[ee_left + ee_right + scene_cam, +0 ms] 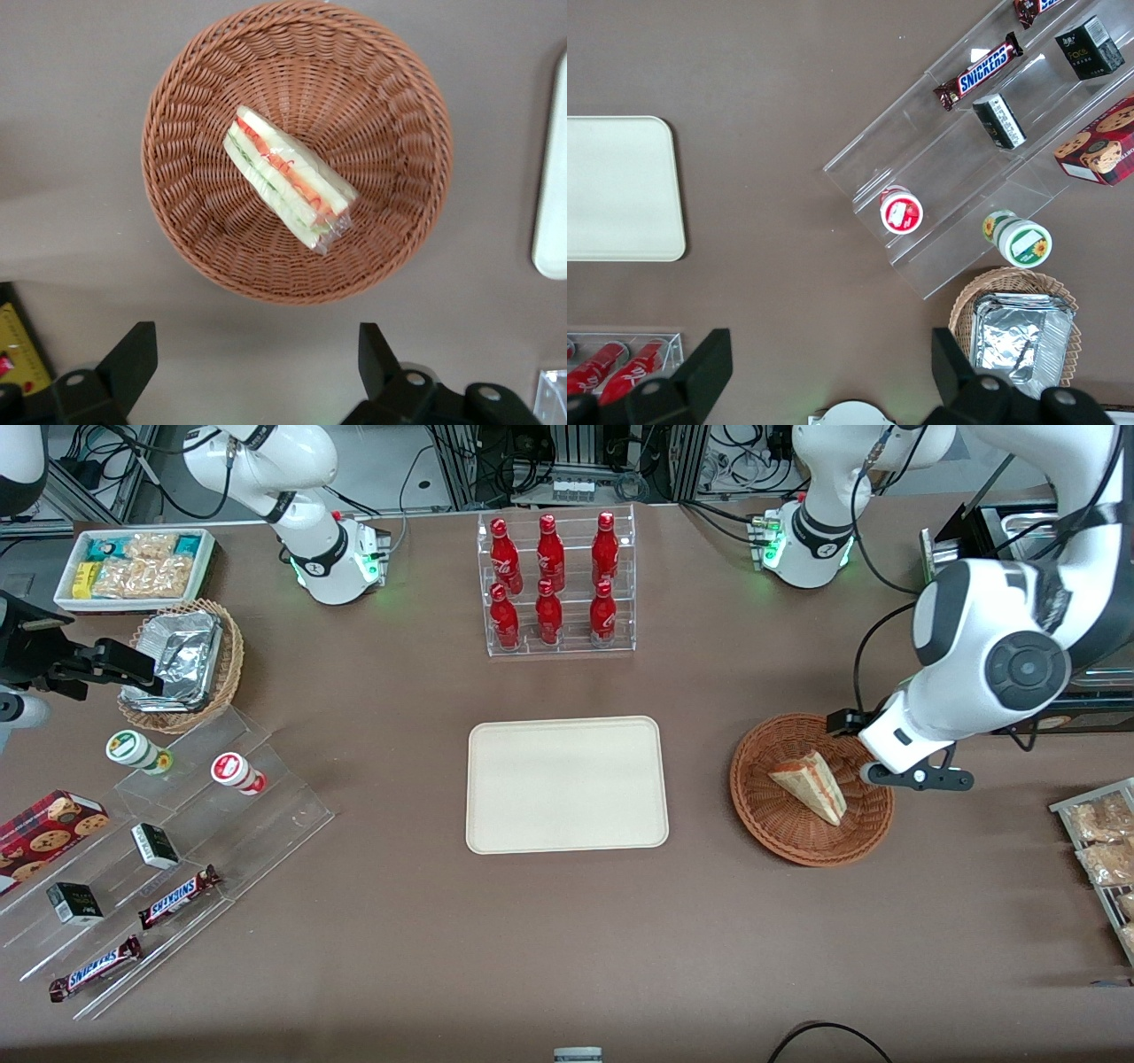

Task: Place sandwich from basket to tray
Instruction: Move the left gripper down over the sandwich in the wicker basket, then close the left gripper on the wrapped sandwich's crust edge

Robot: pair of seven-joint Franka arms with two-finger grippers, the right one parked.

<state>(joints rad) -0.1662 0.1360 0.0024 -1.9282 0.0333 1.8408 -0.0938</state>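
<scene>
You're looking at a robotics lab dressed up as a snack shop: a brown desk (567,921) with clear stands of red bottles (550,580) and candy bars (177,896), and cable bundles (567,465) and metal framing at its edge

Brown table (567,939) before cable-strewn metal racks (576,460).

sandwich (811,784) wrapped triangular wedge, lying on its side in round reddish-brown wicker basket (771,815), cream rectangular tray (567,784) flat on table beside basket, gripper (257,359) hovering above basket, fingers spread
</scene>
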